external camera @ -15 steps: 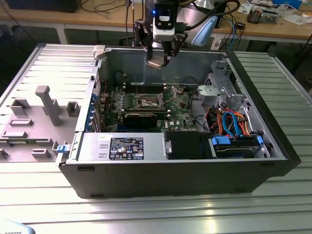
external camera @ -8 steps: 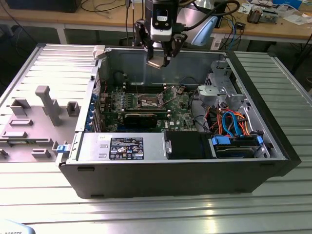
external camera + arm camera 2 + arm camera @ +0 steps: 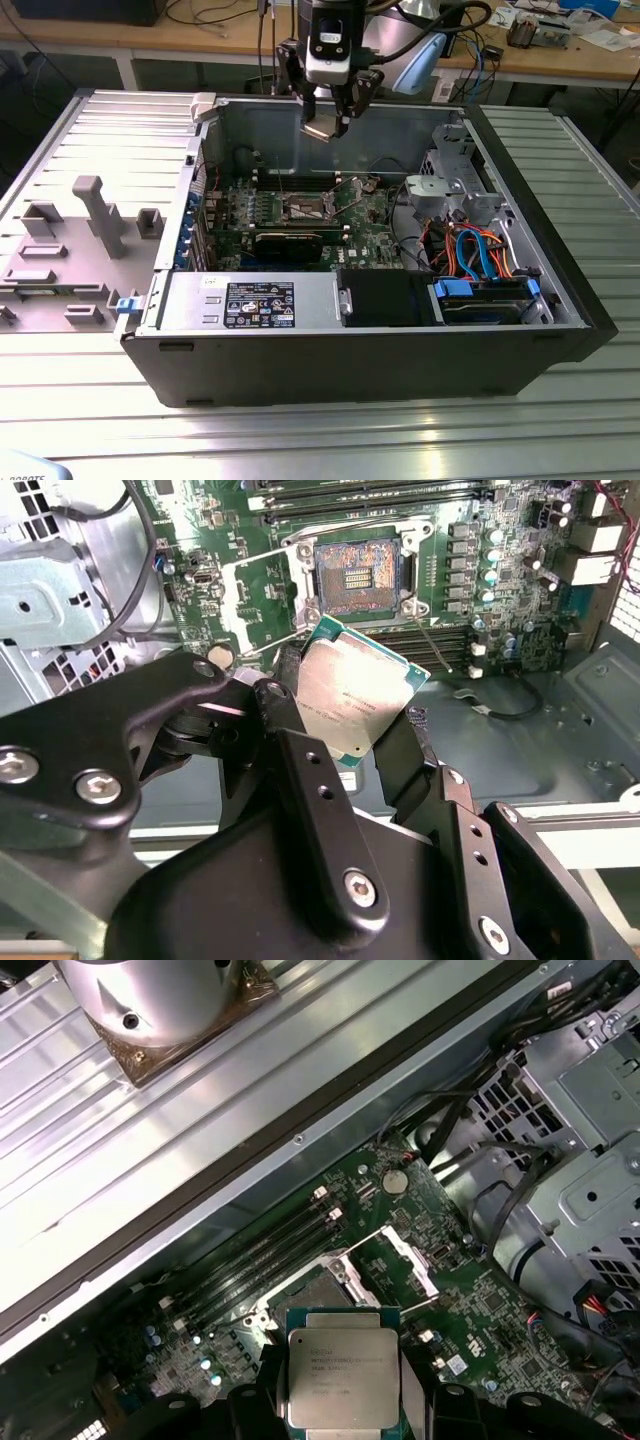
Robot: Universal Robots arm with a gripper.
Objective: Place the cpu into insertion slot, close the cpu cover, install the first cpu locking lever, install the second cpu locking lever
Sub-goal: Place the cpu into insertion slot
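Gripper: the gripper is hanging above the open computer case, its two black fingers clamping the chip by opposite edges.
Chip: the cpu is sitting between the fingers in mid-air, well above the board. In both wrist views its dull silver top is facing the camera, with a thin green border showing round it.
Socket: the insertion slot is lying bare on the green board. In the second wrist view its dark square of contacts is showing uncovered. In the first wrist view the held chip is partly hiding it.
Cover: the cpu cover is standing flipped open to one side of the slot, with green board showing through its window.
Lever: in the second wrist view a thin metal lever is lying loose over the board beside the slot, not latched down.
Board: the long black memory slots are running along both sides of the slot.
Case: the case is lying on its side on a ribbed metal table, and a grey plate with upright holders is lying beside it on the exterior view's left.
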